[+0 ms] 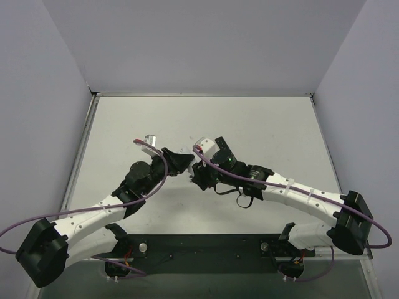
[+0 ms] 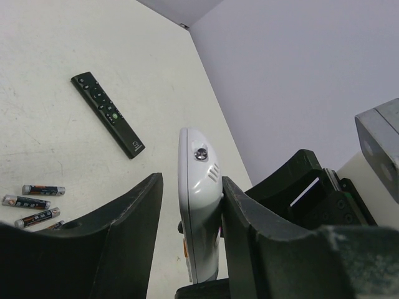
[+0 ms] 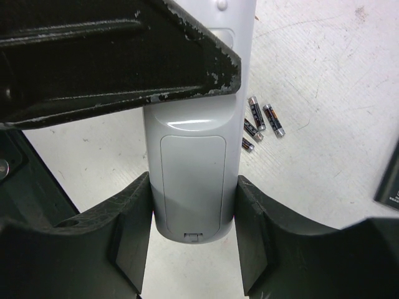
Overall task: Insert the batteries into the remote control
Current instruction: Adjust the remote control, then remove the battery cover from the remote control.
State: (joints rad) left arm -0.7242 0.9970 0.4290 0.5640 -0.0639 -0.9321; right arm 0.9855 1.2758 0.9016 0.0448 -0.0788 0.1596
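The white remote control [image 3: 193,174] is held above the table, its plain back with the closed battery cover facing the right wrist camera. My right gripper [image 3: 193,187] is shut on its lower sides. My left gripper [image 2: 191,187] is open around the remote's upper part [image 2: 198,205], seen edge-on: the right finger [image 2: 249,237] touches its back, and the left finger [image 2: 134,230] stands off from its front. Several batteries [image 2: 37,202] lie loose on the table below and also show in the right wrist view [image 3: 262,121]. In the top view both grippers [image 1: 190,165] meet mid-table and hide the remote.
A slim black remote [image 2: 108,114] lies flat on the table beyond the batteries; its corner shows at the edge of the right wrist view [image 3: 389,184]. Grey walls enclose the white table [image 1: 249,124] on three sides.
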